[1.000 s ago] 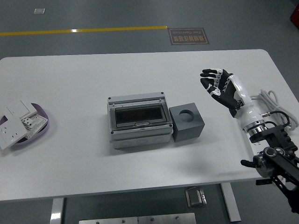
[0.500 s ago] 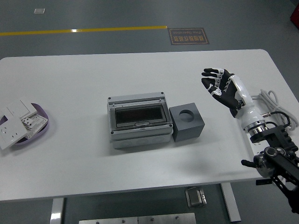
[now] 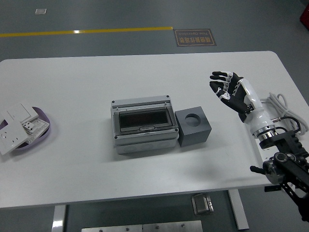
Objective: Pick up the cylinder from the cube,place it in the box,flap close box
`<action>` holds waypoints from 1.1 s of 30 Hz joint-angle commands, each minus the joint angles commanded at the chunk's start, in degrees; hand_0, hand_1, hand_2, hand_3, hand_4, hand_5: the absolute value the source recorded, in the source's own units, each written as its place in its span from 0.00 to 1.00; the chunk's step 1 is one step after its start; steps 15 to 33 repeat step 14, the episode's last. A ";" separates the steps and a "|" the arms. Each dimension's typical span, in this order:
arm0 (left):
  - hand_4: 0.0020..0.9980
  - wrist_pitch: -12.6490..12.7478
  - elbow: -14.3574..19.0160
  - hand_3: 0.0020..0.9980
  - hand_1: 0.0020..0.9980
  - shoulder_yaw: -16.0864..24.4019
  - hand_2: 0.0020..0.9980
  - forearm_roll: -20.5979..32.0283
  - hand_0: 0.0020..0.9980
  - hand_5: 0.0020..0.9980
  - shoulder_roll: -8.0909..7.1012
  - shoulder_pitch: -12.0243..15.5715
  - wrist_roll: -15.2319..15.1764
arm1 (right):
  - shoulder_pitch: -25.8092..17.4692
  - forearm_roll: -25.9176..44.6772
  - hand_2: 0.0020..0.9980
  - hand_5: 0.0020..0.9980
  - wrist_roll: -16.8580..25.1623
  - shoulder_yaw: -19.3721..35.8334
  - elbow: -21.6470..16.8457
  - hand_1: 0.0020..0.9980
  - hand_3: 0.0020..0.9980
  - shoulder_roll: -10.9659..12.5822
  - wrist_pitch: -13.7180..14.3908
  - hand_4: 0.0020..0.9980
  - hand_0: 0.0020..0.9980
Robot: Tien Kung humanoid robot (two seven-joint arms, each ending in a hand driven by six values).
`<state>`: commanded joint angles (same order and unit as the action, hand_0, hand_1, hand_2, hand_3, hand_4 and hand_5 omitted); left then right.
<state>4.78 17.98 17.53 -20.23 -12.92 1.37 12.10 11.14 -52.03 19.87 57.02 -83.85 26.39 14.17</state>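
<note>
Standing at table's near edge: grey plastic enclosure box [image 3: 144, 125] mid-table, dark see-through flap down. Grey cube with round socket [image 3: 193, 126] touching box's right side, socket empty; cylinder nowhere visible, perhaps already inside box, cannot tell. Further right, right hand [image 3: 229, 88] raised above table, fingers loosely spread, holding nothing, apart from cube. Purple tray of white switch plates [image 3: 21, 128] far left.
</note>
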 joint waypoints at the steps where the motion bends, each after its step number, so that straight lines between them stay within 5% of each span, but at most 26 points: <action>1: 0.68 0.01 0.00 0.63 0.64 -0.04 0.63 0.03 0.61 0.25 0.01 0.01 -0.02 | -0.03 0.29 0.72 0.35 0.09 0.00 0.09 0.70 0.68 -0.01 -0.07 0.83 0.78; 33: 0.68 0.08 0.11 0.63 0.64 -0.16 0.63 0.01 0.61 0.25 0.09 -0.02 -0.02 | -0.06 3.19 0.72 0.35 1.62 -0.15 1.06 0.71 0.68 -0.05 -1.08 0.83 0.78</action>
